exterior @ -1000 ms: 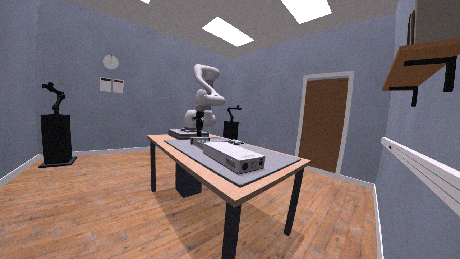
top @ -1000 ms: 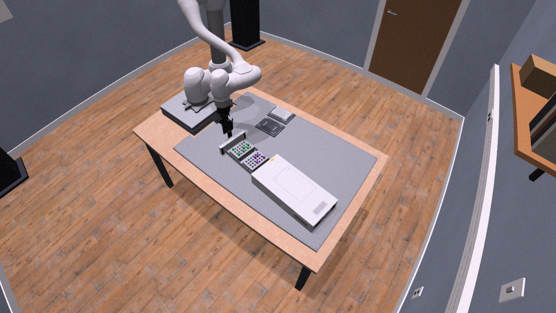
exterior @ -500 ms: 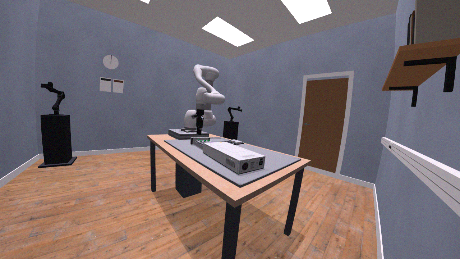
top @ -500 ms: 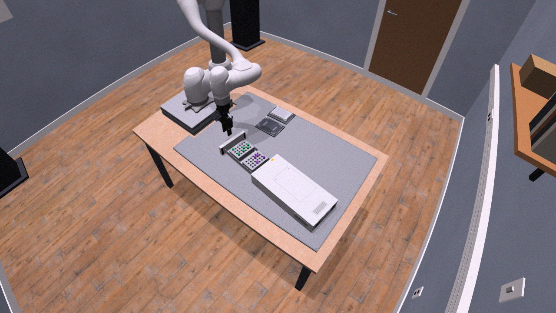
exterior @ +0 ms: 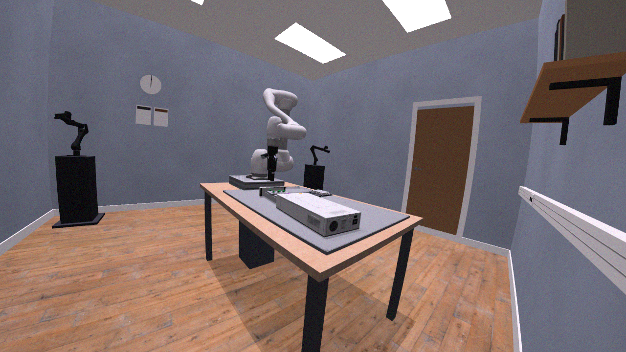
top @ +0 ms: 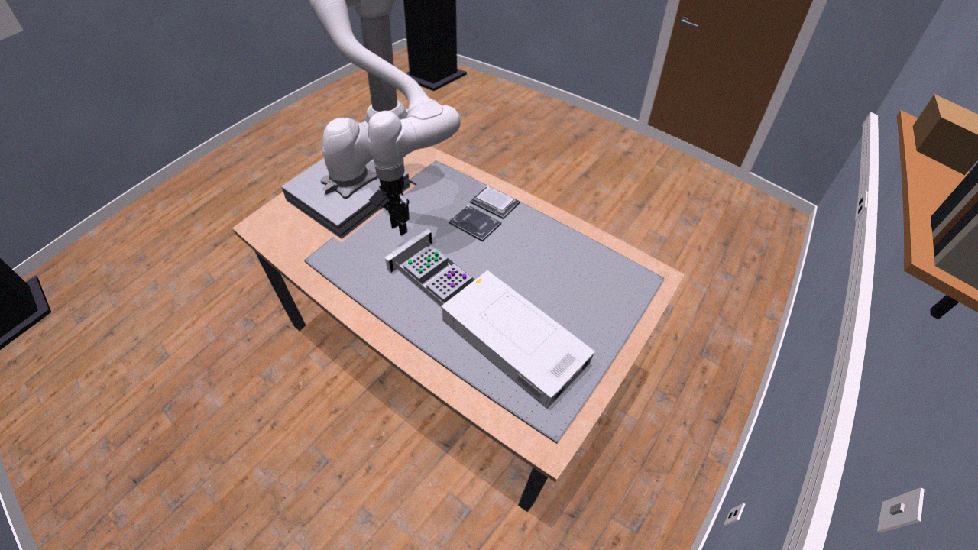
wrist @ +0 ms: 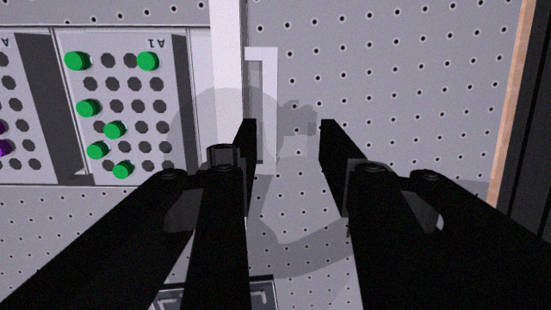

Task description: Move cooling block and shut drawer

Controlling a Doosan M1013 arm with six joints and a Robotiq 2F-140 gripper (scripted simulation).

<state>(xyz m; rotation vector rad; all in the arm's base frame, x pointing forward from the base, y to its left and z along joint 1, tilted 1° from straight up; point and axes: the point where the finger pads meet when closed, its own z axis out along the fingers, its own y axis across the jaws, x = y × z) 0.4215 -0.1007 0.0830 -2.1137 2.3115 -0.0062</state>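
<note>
While wrist shows 6 green tubes, top blurs them

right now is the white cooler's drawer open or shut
Open. The drawer is pulled out of the white cooler box, exposing the green-tubed block and purple-tubed block, and the orange lamp is lit.
</note>
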